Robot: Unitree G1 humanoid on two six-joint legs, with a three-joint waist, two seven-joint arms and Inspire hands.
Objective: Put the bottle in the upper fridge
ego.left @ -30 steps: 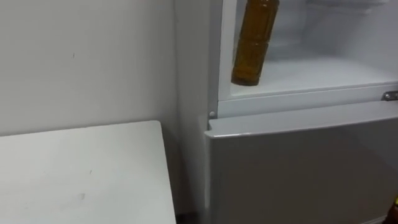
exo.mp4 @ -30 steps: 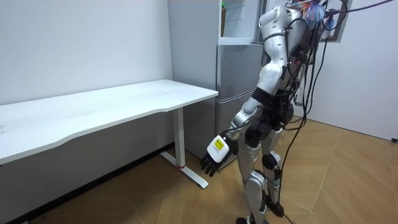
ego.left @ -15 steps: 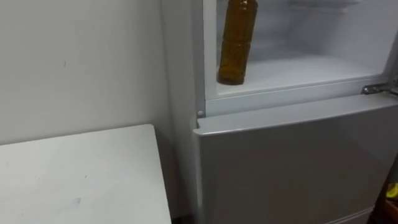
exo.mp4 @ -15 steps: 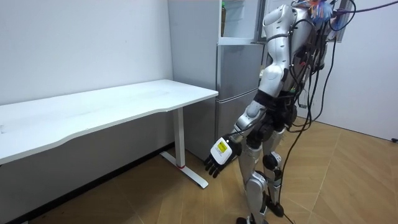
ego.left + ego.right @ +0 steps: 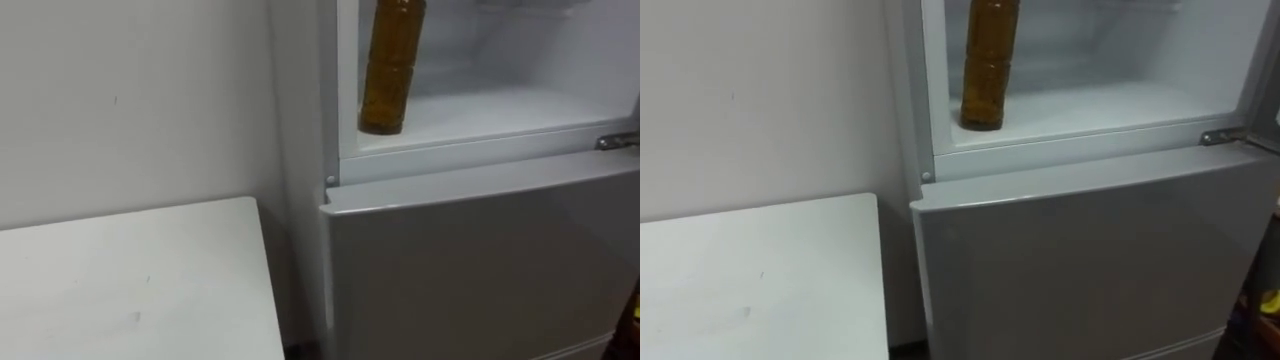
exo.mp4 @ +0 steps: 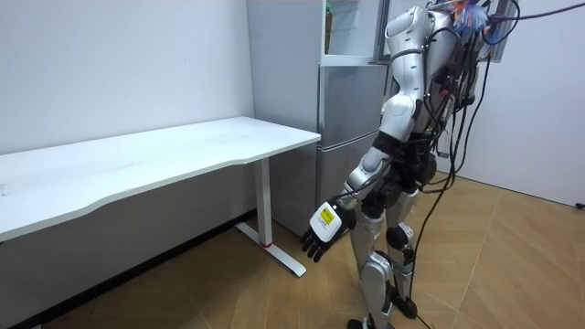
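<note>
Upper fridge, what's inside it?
A brown bottle is upright at the left front, at the white shelf. Its top and anything higher inside lie past the picture's edge.

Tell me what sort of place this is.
Likely a plain room, home or lab: a fridge with its upper compartment open, a bottle at it, a white desk beside, wood floor.
</note>
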